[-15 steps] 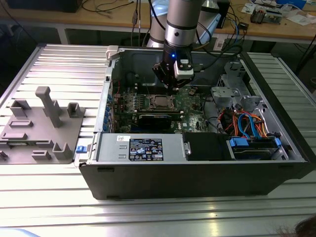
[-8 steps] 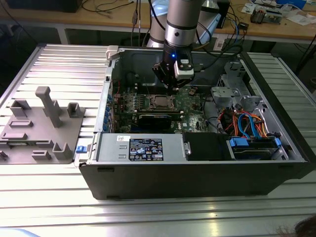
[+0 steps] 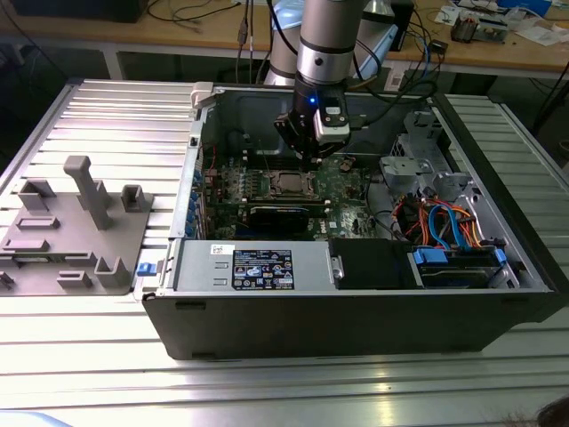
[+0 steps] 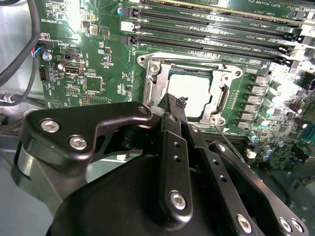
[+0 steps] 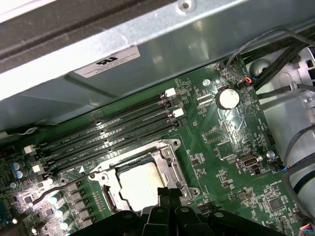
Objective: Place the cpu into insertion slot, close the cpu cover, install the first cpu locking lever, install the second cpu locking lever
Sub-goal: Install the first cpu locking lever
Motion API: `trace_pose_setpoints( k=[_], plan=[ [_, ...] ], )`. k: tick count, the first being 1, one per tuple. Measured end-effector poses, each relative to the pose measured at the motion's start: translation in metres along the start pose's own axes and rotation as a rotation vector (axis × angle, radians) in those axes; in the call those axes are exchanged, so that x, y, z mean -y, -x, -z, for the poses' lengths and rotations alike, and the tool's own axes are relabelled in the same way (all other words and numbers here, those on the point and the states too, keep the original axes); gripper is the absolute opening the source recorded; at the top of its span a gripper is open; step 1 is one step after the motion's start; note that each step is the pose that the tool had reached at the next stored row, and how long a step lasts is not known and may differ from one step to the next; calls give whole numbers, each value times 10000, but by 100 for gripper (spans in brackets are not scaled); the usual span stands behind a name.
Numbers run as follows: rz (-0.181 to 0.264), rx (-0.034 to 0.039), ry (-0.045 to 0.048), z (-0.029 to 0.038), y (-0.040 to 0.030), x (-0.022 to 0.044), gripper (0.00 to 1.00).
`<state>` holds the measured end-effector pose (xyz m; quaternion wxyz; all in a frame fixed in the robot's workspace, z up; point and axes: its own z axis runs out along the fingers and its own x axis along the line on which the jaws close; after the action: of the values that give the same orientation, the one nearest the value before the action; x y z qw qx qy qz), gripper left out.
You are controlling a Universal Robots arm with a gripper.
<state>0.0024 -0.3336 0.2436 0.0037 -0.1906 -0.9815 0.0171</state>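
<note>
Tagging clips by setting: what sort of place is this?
Probably a robotics lab or workshop: an open computer case sits on a ribbed metal table, with a cable-strewn wooden bench behind and a grey fixture tray alongside.

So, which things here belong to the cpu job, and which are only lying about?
Job:
cpu
cpu cover, framing it
claw, close above them

Lying about:
memory slots
round battery
blue cables
grey fixture, outside the case
</note>
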Motion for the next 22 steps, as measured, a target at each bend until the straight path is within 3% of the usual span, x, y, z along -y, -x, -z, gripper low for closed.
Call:
trace_pose_setpoints(
  k=[17,19,20,22],
  plan=[
    [189,7,0,0,0,0,11],
    [385,14,0,0,0,0,11],
    [637,-13,95,0,-1,0,11],
    [665,-13,96,0,-1,0,11]
  ],
)
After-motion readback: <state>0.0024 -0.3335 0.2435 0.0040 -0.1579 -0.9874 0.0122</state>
